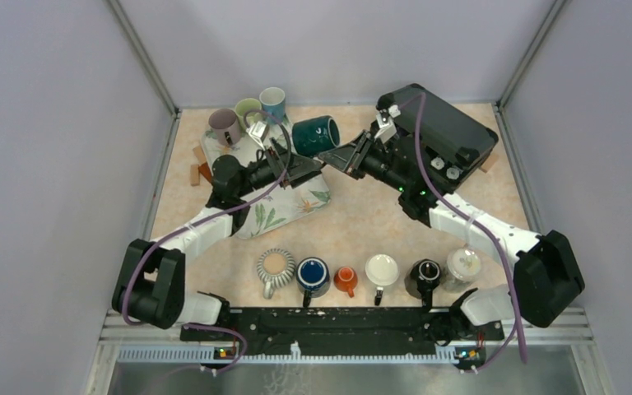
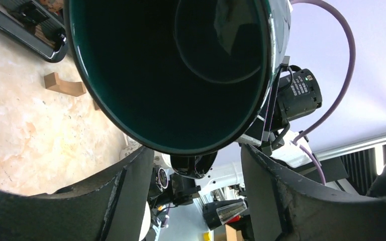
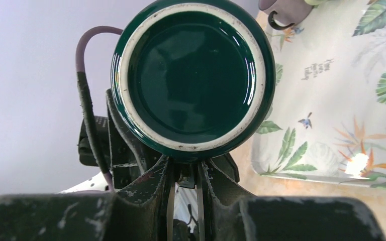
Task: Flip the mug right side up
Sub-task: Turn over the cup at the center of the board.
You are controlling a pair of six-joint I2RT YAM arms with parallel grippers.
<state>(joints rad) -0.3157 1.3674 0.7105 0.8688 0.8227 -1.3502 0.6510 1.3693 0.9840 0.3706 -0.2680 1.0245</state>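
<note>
A dark green mug [image 1: 315,136] hangs on its side in the air above the back of the table. Its base [image 3: 191,75] faces the right wrist camera and its dark mouth [image 2: 171,70] faces the left wrist camera. My right gripper [image 3: 185,165] is shut on the mug's handle just under the base, and in the top view it [image 1: 341,156] meets the mug from the right. My left gripper [image 2: 197,155] is open, its two black fingers [image 2: 130,191] spread just below the mug's rim with the handle between them. In the top view it [image 1: 284,156] sits left of the mug.
A leaf-patterned tray [image 1: 288,210] lies under the left arm. Three upright mugs [image 1: 248,113] stand at its far edge. Several mugs [image 1: 346,278] line the near edge. A black case [image 1: 448,132] lies at the back right, and wooden blocks [image 1: 197,169] lie at the left.
</note>
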